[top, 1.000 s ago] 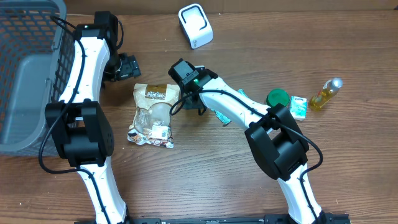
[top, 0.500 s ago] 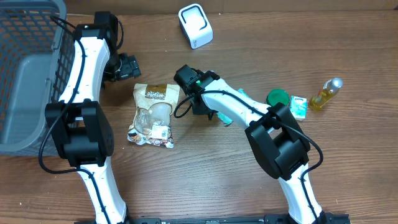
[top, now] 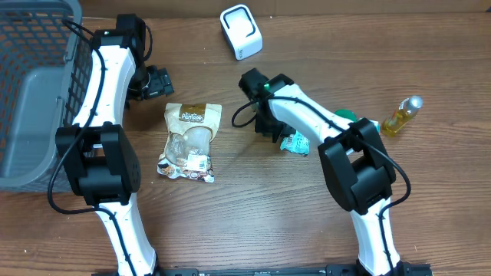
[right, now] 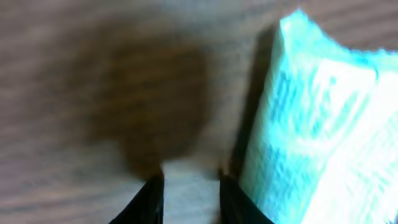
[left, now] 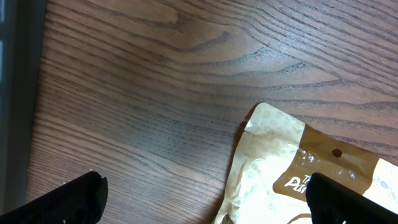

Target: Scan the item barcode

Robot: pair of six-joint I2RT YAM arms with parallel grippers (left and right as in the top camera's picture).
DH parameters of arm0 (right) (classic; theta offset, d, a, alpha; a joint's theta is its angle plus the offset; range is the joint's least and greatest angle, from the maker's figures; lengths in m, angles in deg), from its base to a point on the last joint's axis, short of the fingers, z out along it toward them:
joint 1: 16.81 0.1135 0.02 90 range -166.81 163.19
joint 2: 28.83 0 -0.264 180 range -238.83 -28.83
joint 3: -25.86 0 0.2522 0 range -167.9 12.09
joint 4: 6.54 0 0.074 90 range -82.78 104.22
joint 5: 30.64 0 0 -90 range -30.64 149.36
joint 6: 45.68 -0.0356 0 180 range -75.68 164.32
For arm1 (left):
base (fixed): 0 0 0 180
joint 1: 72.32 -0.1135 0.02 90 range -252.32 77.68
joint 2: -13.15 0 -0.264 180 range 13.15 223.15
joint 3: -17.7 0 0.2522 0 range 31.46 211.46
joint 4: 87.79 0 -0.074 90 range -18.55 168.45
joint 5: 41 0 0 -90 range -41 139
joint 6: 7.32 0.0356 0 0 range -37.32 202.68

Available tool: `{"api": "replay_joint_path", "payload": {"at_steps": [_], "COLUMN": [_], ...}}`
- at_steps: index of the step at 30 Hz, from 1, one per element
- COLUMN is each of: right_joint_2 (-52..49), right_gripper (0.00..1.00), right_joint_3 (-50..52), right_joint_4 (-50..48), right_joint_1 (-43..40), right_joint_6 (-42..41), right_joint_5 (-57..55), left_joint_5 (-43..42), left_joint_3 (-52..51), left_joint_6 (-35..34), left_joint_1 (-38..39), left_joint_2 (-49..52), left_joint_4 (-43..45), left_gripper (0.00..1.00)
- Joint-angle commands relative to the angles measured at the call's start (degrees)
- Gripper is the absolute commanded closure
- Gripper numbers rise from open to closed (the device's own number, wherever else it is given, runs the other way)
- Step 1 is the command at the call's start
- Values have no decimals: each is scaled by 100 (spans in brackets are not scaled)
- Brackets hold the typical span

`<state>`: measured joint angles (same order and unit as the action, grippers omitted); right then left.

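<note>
A white barcode scanner (top: 241,31) stands at the back of the table. A tan snack bag (top: 190,142) lies flat left of centre, and its top corner (left: 292,168) shows in the left wrist view. A teal packet (top: 295,143) lies right of centre and fills the right side of the right wrist view (right: 323,124). My right gripper (top: 268,128) hovers just left of that packet, jaws a little open (right: 189,177) over bare wood, holding nothing. My left gripper (top: 157,82) is wide open (left: 205,186) behind the bag's top edge, empty.
A grey wire basket (top: 31,92) fills the left end of the table. A small yellow bottle (top: 403,115) lies at the right, and a green lid (top: 343,115) peeks from behind my right arm.
My right arm has swung right, away from the snack bag, to the teal packet, and its jaws have parted slightly. The teal packet has shifted slightly right. The left arm has not moved.
</note>
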<state>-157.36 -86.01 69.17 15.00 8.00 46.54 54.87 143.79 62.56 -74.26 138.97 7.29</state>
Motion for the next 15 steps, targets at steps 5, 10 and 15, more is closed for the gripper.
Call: {"api": "replay_joint_path", "payload": {"at_steps": [5, 10, 15], "right_joint_2": [-83, -83, -83], "right_gripper": [73, 73, 73], "right_joint_3": [114, 114, 116], "right_joint_4": [-26, 378, 503], "right_joint_1": [-160, -428, -723], "right_joint_6": [-98, -103, -103], "right_joint_5": [280, -20, -17], "left_joint_5": [68, 68, 68], "left_joint_3": [63, 63, 63], "left_joint_6": [44, 44, 44], "left_joint_1": [-31, -31, -31], "left_joint_2": [0, 0, 0], "left_joint_4": [-11, -11, -11], "left_gripper": [0, 0, 0]}}
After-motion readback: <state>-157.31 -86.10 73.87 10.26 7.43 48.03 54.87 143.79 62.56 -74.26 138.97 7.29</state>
